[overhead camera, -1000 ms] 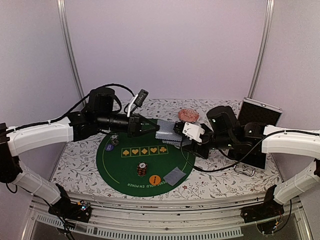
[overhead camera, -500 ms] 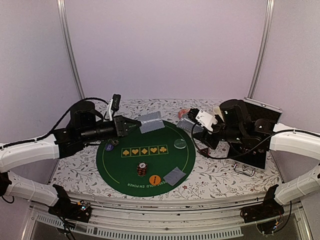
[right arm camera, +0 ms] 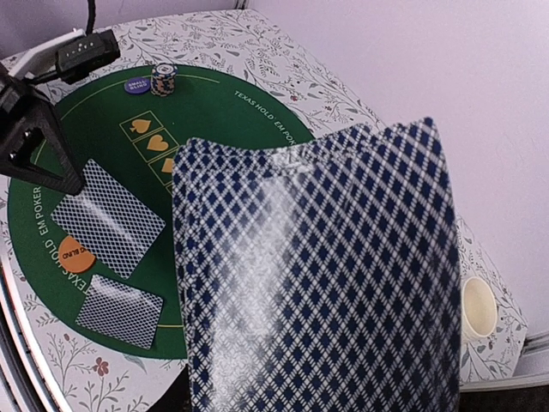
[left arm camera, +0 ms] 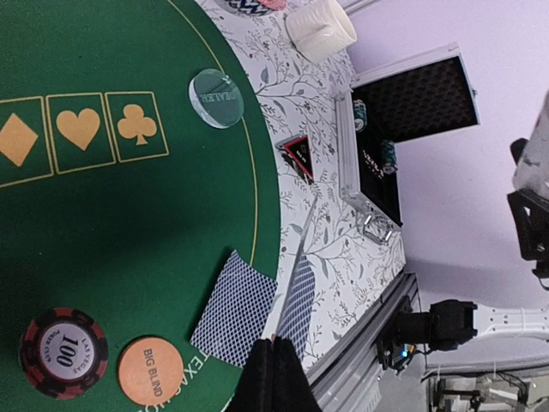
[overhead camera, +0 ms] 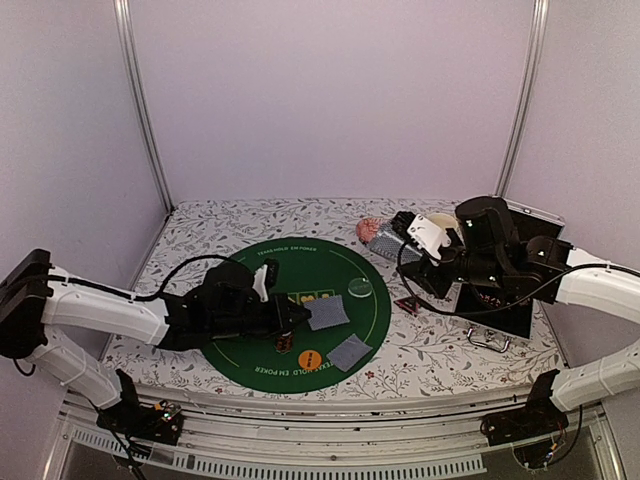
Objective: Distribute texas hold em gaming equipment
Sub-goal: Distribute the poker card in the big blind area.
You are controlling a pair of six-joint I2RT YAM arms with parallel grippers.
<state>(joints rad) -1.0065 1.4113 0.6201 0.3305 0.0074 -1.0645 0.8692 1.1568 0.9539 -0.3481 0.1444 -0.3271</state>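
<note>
My left gripper [overhead camera: 296,316] is low over the front of the green mat [overhead camera: 250,345]. It is shut on one grey-blue-backed card [overhead camera: 328,312], seen edge-on in the left wrist view [left arm camera: 296,283]. A second card [overhead camera: 350,352] lies flat on the mat's front right, next to the orange button [overhead camera: 310,357] and a chip stack [overhead camera: 285,342]. My right gripper [overhead camera: 398,247] is shut on the deck of cards [right arm camera: 317,275] and holds it up at the back right. The deck hides its fingers. The pale-green dealer button [overhead camera: 359,289] lies on the mat. The triangular marker [overhead camera: 408,305] lies just off it.
A pink-patterned bowl [overhead camera: 370,230] and a cream mug [overhead camera: 440,222] stand at the back right. An open black case [overhead camera: 510,300] lies at the right. A blue button [right arm camera: 137,85] and another chip stack [right arm camera: 164,79] sit at the mat's far left.
My left arm has come almost straight down over the mat with its card. My right gripper has drawn back to the right with the deck.
</note>
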